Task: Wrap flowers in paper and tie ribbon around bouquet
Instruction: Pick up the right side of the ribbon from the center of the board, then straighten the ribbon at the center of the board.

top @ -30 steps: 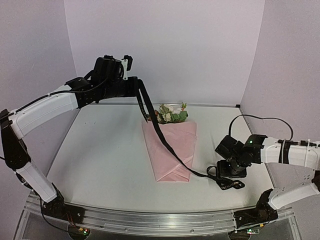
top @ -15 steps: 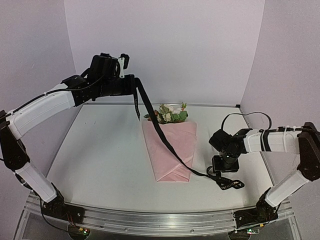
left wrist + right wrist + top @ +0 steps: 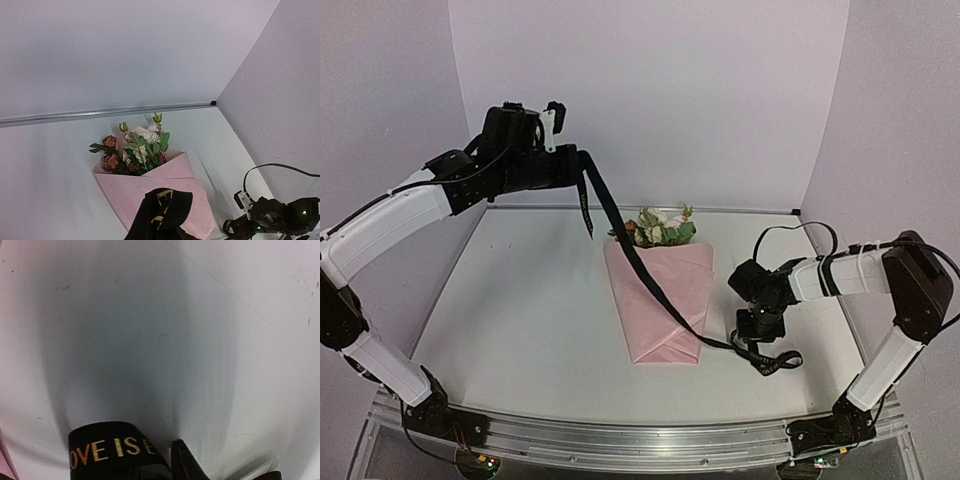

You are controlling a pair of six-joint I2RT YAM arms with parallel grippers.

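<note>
- One table (image 3: 520, 310), walled on three sides: back, left and right. A metal rail (image 3: 620, 440) runs along the near edge.
- One bouquet (image 3: 660, 300) lies flat mid-table. Its flowers (image 3: 660, 228) point at the back wall and stop just short of it, and the folded foot points at me.
- One sheet of pink paper (image 3: 670, 320) is wrapped around the stems as a cone. It is closed, with creases showing.
- One ribbon (image 3: 650, 280), black with gold lettering. It hangs from the raised left gripper (image 3: 578, 165), crosses the paper diagonally, and ends in a loose curl on the table to the right of the cone.
- A short tail of it dangles free beside the blooms.
- Left claw: clamped fully closed on the ribbon, high above the table's far-left part.
- Right gripper (image 3: 758, 338): low over the ribbon's curl, between the cone and the right wall. Its wrist view shows lettered ribbon at the bottom edge, but I cannot tell whether the jaws have pinched it.
- Open room: the wide bare stretch left of the bouquet. The right side is tighter.
</note>
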